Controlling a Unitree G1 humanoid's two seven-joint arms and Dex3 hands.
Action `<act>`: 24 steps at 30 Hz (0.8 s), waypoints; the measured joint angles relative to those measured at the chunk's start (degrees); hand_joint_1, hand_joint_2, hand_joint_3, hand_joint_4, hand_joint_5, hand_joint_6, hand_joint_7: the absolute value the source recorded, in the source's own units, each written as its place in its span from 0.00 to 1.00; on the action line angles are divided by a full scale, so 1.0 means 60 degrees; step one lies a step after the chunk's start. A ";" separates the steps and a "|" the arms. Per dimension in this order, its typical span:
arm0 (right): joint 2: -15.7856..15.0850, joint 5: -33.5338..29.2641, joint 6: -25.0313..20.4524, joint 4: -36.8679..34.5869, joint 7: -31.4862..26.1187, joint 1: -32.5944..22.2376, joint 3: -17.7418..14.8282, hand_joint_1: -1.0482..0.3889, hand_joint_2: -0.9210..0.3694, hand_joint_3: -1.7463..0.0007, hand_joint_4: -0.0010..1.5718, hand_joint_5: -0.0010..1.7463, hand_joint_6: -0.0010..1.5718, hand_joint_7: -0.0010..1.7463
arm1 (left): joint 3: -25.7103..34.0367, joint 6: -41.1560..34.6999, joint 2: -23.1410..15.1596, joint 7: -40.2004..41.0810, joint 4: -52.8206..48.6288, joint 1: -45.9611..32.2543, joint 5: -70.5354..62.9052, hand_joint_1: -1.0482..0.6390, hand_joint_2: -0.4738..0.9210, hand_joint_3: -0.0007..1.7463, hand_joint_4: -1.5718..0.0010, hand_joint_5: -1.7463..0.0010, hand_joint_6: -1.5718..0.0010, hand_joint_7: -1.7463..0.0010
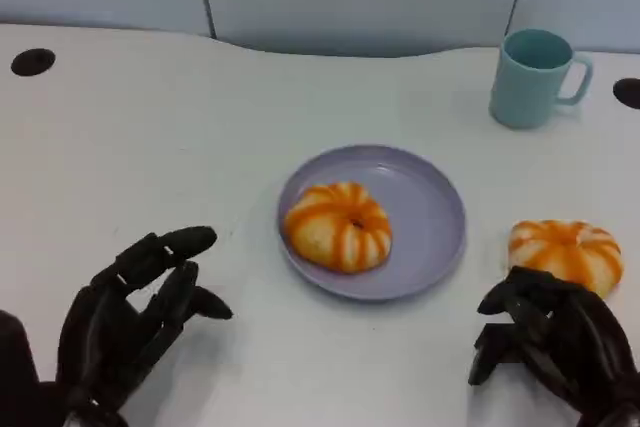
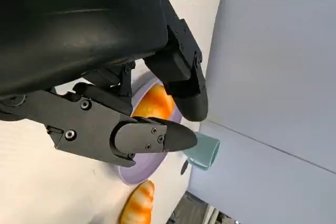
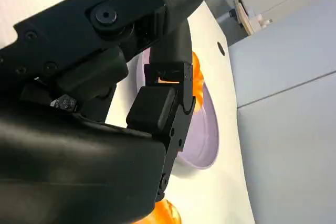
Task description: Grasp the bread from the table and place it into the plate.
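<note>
An orange-striped bread (image 1: 338,226) lies in the left half of the lilac plate (image 1: 425,207) at the table's middle. A second striped bread (image 1: 566,253) sits on the table just right of the plate. My right hand (image 1: 555,342) hovers at the near side of this bread, fingers bent and apart, holding nothing. My left hand (image 1: 130,312) is at the lower left, fingers spread, well clear of the plate. In the left wrist view the left hand (image 2: 131,93) points towards the plate (image 2: 137,170), with the bread (image 2: 156,103) in it and the other bread (image 2: 138,205) beyond. The right wrist view shows the plate (image 3: 202,129) past the fingers.
A pale teal mug (image 1: 533,77) stands at the back right, handle to the right. Dark round holes (image 1: 33,61) mark the white tabletop near its far corners. A grey-blue wall panel runs behind the table.
</note>
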State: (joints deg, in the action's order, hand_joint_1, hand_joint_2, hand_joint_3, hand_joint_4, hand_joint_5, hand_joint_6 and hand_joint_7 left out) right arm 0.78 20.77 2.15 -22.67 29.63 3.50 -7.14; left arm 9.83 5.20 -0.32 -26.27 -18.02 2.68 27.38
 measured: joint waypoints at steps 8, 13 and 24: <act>0.0001 -0.0014 -0.0035 0.0338 -0.0153 -0.0194 0.0062 0.05 0.10 1.00 0.92 0.48 0.81 0.44 | 0.0114 -0.0890 0.0047 0.0076 0.0222 -0.0324 0.0188 0.36 1.00 0.24 0.61 0.07 0.64 0.35; -0.0021 -0.0025 -0.0175 0.0588 -0.0224 -0.0341 0.0107 0.07 0.09 1.00 0.91 0.48 0.80 0.44 | 0.0170 -0.1163 0.0094 -0.0002 0.0382 -0.0544 0.0237 0.35 1.00 0.25 0.62 0.05 0.67 0.29; -0.0246 0.0024 0.0006 0.0133 0.0100 -0.0265 -0.0095 0.06 0.10 1.00 0.91 0.48 0.79 0.43 | -0.0004 -0.1156 0.0622 0.0252 0.0762 -0.0927 -0.0175 0.35 1.00 0.23 0.61 0.03 0.68 0.25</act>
State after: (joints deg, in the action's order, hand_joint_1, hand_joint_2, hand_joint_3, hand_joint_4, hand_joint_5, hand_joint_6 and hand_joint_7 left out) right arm -0.70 20.91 2.18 -21.87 30.23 1.91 -7.70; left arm 9.81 -1.74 3.41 -24.75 -13.45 -2.88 26.33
